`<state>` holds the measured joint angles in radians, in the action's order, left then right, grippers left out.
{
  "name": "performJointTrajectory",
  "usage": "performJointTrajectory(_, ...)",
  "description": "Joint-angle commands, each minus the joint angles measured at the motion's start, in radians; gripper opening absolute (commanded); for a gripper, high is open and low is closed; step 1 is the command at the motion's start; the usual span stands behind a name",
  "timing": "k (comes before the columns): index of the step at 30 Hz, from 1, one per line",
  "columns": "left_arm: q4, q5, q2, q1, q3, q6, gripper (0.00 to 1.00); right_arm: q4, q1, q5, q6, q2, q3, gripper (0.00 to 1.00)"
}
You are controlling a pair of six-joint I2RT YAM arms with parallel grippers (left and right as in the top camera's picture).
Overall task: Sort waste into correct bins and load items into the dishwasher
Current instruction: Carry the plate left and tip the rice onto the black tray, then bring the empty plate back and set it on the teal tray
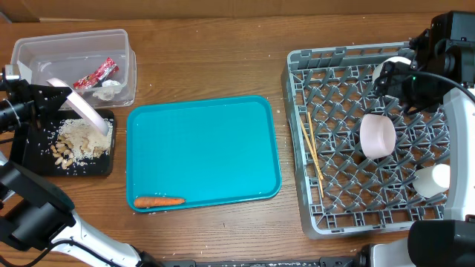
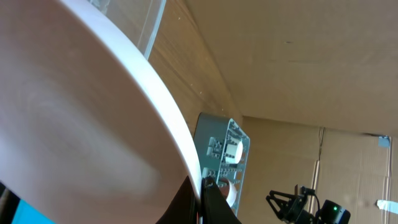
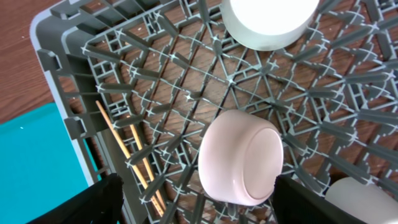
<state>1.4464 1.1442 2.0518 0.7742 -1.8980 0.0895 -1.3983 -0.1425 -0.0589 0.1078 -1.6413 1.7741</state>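
The grey dish rack [image 1: 293, 111] lies under the right pincer [image 3: 196, 185], whose fingers are spread above a white bowl [image 3: 239, 158] lying on its side, with chopsticks [image 3: 124, 149] off to one side. The left pincer [image 1: 63, 100] pinches a tilted white plate [image 1: 87, 113] over the black tray [image 1: 33, 159] of rice scraps [image 1: 82, 137]. The tabletop [image 1: 215, 74] is wooden, with cardboard [image 1: 223, 9] behind. The left arm reaches in from the left edge.

plate [image 1: 87, 111] tilted over black tray [image 1: 30, 159]; chopsticks [image 1: 312, 153] in rack [image 1: 295, 96]
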Motion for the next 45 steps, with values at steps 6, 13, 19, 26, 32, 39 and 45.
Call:
performJointTrajectory(6,0.026,-0.032,-0.006,0.002,-0.022,0.038,0.04,-0.003,0.003,0.024,-0.005,0.002,0.006,0.79)
performJointTrajectory(13,0.172,-0.027,-0.006,-0.089,-0.022,0.152,0.04,-0.006,0.003,0.024,-0.005,0.002,0.006,0.8)
performJointTrajectory(19,0.232,-0.094,-0.006,-0.3,-0.022,0.22,0.04,-0.006,0.003,0.024,-0.004,0.002,0.006,0.8)
performJointTrajectory(26,0.034,-0.471,-0.006,-0.645,-0.021,-0.023,0.04,-0.007,0.003,0.024,-0.004,0.002,0.006,0.8)
performJointTrajectory(32,-0.115,-0.881,-0.003,-0.913,-0.021,-0.235,0.04,-0.018,0.003,0.024,-0.004,0.002,0.006,0.8)
performJointTrajectory(39,-0.16,-1.05,0.032,-1.15,-0.019,-0.334,0.04,-0.033,0.003,0.024,-0.004,0.002,0.006,0.8)
performJointTrajectory(45,-0.166,-1.047,0.087,-1.234,-0.019,-0.333,0.05,-0.032,0.003,0.023,-0.004,0.002,0.006,0.8)
